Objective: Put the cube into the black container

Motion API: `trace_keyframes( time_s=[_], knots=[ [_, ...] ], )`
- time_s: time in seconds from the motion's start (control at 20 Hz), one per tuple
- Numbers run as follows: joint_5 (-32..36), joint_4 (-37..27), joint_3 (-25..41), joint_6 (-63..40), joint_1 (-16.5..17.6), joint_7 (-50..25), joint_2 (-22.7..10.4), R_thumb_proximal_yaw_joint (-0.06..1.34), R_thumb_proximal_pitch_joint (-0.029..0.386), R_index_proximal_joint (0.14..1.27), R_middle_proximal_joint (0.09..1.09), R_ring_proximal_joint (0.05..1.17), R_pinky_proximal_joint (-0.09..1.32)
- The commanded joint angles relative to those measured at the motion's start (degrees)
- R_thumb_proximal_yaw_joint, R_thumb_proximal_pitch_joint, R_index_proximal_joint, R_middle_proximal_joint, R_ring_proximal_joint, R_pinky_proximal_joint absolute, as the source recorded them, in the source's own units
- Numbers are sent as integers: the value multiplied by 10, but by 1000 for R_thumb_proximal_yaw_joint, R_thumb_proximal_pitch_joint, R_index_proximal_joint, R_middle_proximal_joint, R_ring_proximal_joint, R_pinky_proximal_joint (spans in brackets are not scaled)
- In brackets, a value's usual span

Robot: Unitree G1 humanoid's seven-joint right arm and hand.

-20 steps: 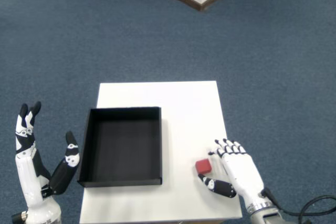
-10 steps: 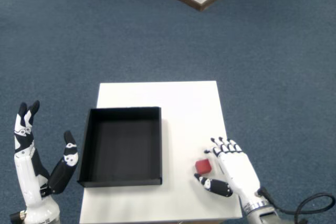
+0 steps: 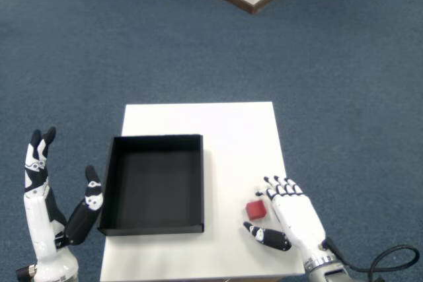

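Red cube (image 3: 256,210), small, beside open robot hand (image 3: 291,216).

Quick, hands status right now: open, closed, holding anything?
Right hand: open, fingers and thumb spread beside the red cube, not gripping it.
Left hand: open, raised off the table, holding nothing.
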Motion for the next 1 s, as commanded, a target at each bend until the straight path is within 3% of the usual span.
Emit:
trace_keyframes(
  time_s=[0.05, 0.3, 0.35, 0.55, 0.7, 0.75, 0.85, 1.0],
  knots=[
    [-3, 11, 2, 3, -23, -18, -6, 643, -5, 490, 145, 114, -56],
    [-7, 11, 8, 14, -23, -13, -3, 663, -5, 516, 147, 114, -55],
    [-7, 11, 8, 18, -22, -11, -3, 698, -1, 578, 150, 115, -55],
    [-6, 11, 8, 31, -17, 2, -8, 825, 30, 648, 162, 121, -54],
    [-5, 12, 8, 34, -15, 2, -11, 865, 48, 785, 170, 123, -53],
    [-5, 12, 8, 38, -13, -2, -10, 1031, 81, 1017, 193, 127, -51],
    [-6, 14, 9, 43, -13, -10, -9, 1250, 142, 1225, 254, 129, -49],
    [-7, 14, 11, 47, -13, -17, -10, 1289, 158, 1190, 266, 138, -38]
  ],
)
